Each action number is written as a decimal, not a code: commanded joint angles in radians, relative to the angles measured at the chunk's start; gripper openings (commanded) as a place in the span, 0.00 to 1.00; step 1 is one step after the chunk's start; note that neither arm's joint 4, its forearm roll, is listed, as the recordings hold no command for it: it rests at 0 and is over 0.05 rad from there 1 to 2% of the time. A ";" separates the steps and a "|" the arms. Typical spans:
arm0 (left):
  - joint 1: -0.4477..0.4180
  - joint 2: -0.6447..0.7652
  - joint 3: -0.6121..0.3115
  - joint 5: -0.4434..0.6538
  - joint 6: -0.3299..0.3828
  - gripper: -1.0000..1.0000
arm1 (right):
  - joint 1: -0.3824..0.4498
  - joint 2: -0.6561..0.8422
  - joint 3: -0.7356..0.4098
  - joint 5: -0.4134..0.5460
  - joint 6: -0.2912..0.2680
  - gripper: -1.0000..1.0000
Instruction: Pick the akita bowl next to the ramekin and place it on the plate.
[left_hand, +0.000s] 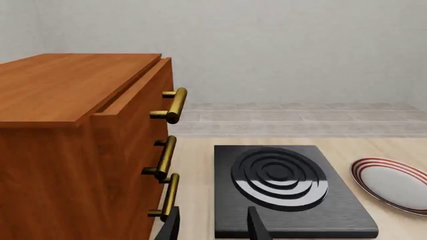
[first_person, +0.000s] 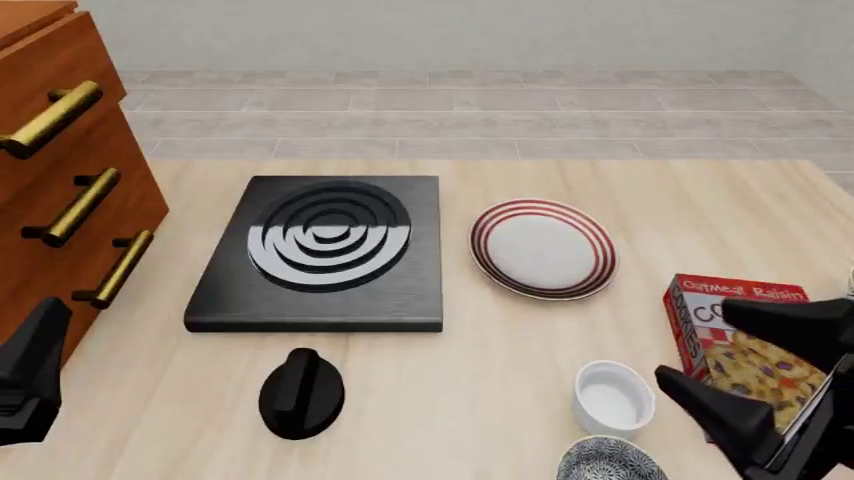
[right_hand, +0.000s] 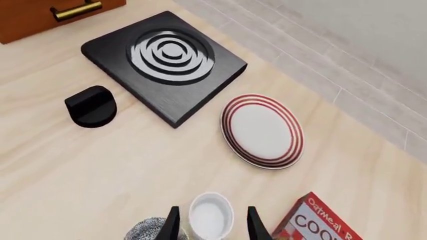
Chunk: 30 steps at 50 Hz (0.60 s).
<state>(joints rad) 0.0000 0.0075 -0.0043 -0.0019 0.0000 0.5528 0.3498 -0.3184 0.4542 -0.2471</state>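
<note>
Akita bowl (first_person: 610, 461) is sitting at the table's near edge, at seven o'clock of the ramekin (first_person: 613, 396); the right gripper (first_person: 761, 365) is hovering spread just beside, holding nothing.

On the bench (first_person: 534, 340), a stove plate (first_person: 327, 255) is sitting left of centre, with the plate (first_person: 543, 248) lying just to its right and a drawer cabinet (first_person: 60, 180) standing at the far left; a knob (first_person: 300, 393) is resting in front of the stove plate, while the ramekin (first_person: 613, 397) is sitting near the front right, the akita bowl (first_person: 610, 461) just in front of it and a cereal box (first_person: 738, 335) lying to its right
</note>
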 joint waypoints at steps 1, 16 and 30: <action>0.000 0.000 0.000 0.000 0.000 1.00 | 0.029 0.030 -0.007 0.022 0.014 1.00; 0.000 0.000 0.000 0.000 0.000 1.00 | 0.077 0.080 0.001 0.034 0.054 1.00; 0.000 0.000 0.000 0.000 0.000 1.00 | 0.115 0.132 0.005 0.038 0.043 1.00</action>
<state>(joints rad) 0.0000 0.0075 -0.0043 -0.0019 0.0000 0.6397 0.4473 -0.3120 0.4869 -0.2085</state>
